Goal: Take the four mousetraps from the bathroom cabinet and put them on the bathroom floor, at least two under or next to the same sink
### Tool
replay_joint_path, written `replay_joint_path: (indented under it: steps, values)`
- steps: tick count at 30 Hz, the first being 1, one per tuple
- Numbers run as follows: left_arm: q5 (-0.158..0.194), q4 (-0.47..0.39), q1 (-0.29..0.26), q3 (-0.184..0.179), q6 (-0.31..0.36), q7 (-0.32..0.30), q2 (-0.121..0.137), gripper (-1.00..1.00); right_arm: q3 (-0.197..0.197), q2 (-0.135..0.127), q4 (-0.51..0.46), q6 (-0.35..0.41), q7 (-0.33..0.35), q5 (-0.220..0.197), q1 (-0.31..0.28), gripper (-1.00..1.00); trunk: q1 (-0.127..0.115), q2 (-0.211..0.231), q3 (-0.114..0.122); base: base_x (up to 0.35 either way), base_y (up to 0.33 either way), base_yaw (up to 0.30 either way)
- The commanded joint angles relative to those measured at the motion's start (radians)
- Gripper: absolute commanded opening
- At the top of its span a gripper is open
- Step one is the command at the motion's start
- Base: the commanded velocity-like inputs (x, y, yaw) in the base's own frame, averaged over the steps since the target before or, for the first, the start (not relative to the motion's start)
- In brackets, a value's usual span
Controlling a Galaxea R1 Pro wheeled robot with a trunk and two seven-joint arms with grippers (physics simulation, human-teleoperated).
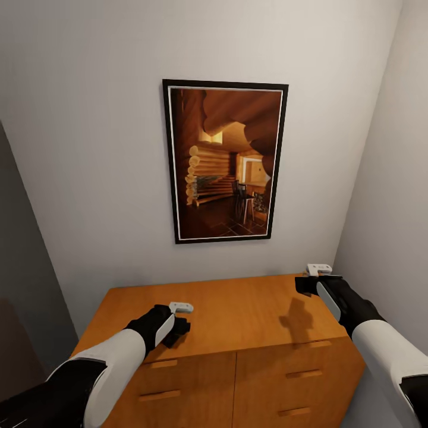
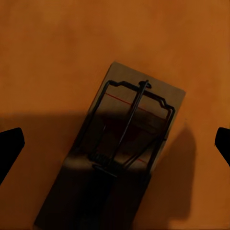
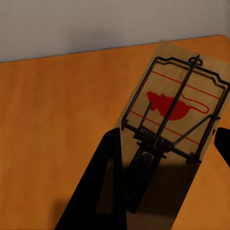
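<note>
Two grippers over one cabinet (image 1: 249,309), lower half of frame.
Left gripper (image 2: 115,143) spread above one mousetrap (image 2: 129,143) lying flat; right gripper (image 3: 165,158) closed on a second mousetrap (image 3: 177,105), holding it up near the wall.

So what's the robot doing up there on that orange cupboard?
It's reaching both arms over the cabinet top, under a framed picture. Each wrist camera looks down on a mousetrap: one lying flat on the wood beneath the open left gripper, another held up in the right gripper. Only the right trap has been lifted yet.
</note>
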Motion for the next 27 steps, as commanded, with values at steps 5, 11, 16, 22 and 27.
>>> replay_joint_path:
  steps: [5,11,16,22,27]
  values:
    - [0.0,-0.008,0.0,-0.004,0.06,0.001,0.0,1.0,0.005,-0.001,0.0,0.004,0.0,-0.002,0.0,-1.0,0.0,-0.001,0.0,0.0,0.0,0.0]
    - [-0.002,-0.013,0.0,-0.006,0.111,-0.005,0.0,1.0,0.005,-0.001,0.0,0.004,0.0,-0.002,0.0,-1.0,0.0,-0.001,0.0,0.0,0.0,0.0]
    - [-0.001,-0.013,0.0,-0.007,0.13,-0.007,-0.001,1.0,0.005,-0.001,0.0,0.004,0.0,-0.002,0.0,-1.0,0.0,-0.001,0.0,0.0,0.0,0.0]
    - [-0.001,-0.015,0.0,-0.008,0.174,-0.007,0.0,1.0,0.005,0.0,0.0,0.004,0.0,-0.002,-0.001,-1.0,0.0,-0.001,0.0,0.0,0.0,0.0]
    - [-0.001,-0.017,0.0,-0.008,0.187,-0.008,-0.001,1.0,0.005,0.0,0.0,0.003,0.0,-0.003,-0.001,-1.0,0.0,-0.001,0.0,0.0,0.0,0.0]
